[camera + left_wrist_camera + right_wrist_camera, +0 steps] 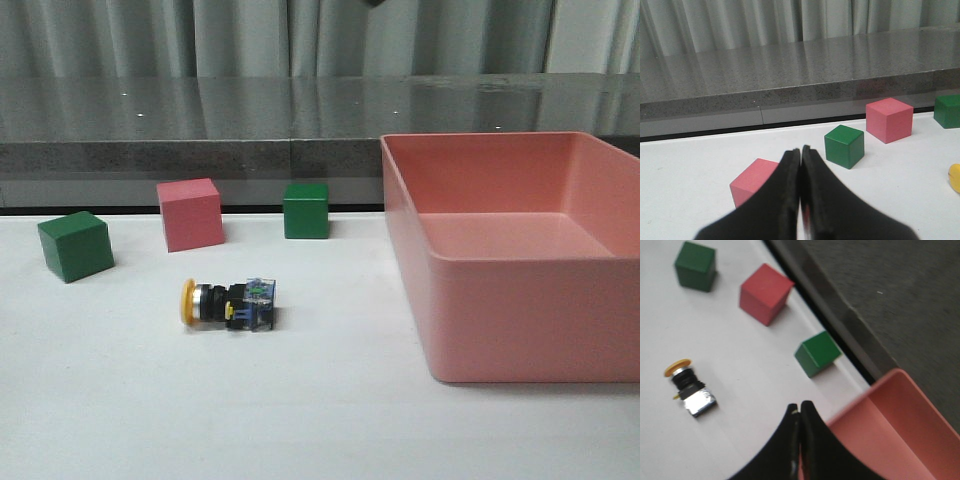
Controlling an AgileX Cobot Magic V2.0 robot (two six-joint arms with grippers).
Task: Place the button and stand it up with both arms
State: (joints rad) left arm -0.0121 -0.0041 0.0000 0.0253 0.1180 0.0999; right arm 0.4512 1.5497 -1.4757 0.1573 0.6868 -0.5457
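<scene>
While the small yellow-capped push-button with black body and clear square base (230,303) lies on its side on the white table (300,420), cap towards the robot's left, no step has yet been started. Both the left gripper (800,150) and the right gripper (799,405) are seen pressed shut, empty, well apart from it. An approach and opened fingers are judged needed next.

The button (229,302) has a yellow cap, black body and clear-bluish base with what appears to be a green insert. Cubes: two green (75,245) (305,210), two pink (190,214). The bin (520,300) is salmon-pink; the table (300,420) is white.
</scene>
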